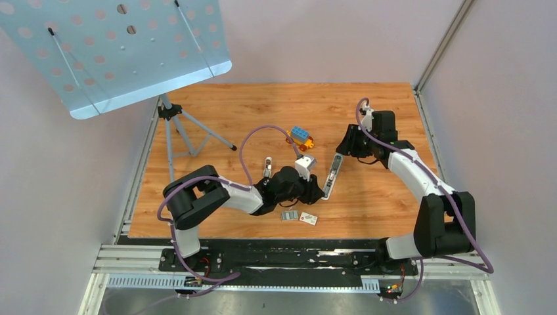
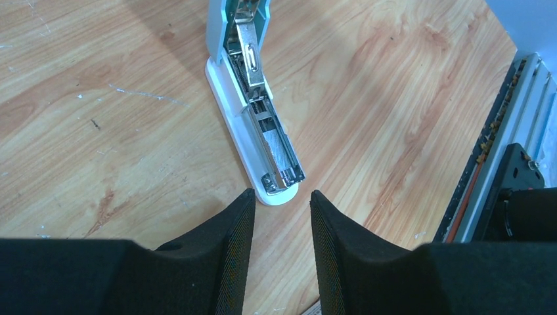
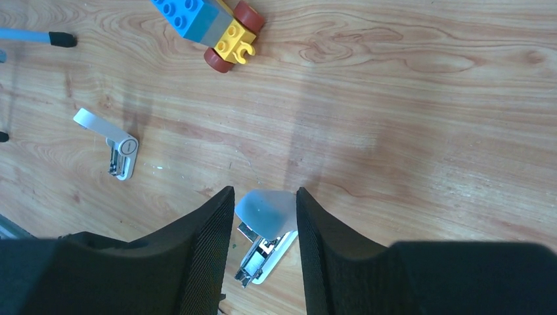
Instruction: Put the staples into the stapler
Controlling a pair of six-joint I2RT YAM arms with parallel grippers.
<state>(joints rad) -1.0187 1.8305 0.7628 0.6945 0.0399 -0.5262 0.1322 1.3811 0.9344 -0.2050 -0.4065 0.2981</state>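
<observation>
The stapler (image 1: pixel 332 173) lies opened on the wooden table, light blue lid raised, white base flat. My right gripper (image 1: pixel 343 151) is closing on the lid's tip (image 3: pixel 266 209), with the base and metal channel (image 3: pixel 263 259) below it. In the left wrist view a ribbed grey strip (image 2: pixel 279 152) lies in the stapler's open channel (image 2: pixel 257 111). My left gripper (image 2: pixel 281 194) is open and empty, just short of the stapler's front end; it also shows in the top view (image 1: pixel 319 191). The loose staples (image 1: pixel 289 214) lie near the front edge, beside my left arm.
A small white printed box (image 1: pixel 308 218) lies right of the staples. A small white and metal tool (image 1: pixel 267 167) (image 3: pixel 122 148) lies left of the stapler. A toy brick car (image 1: pixel 300 138) (image 3: pixel 211 27) sits behind. A music stand's tripod (image 1: pixel 177 128) stands at back left.
</observation>
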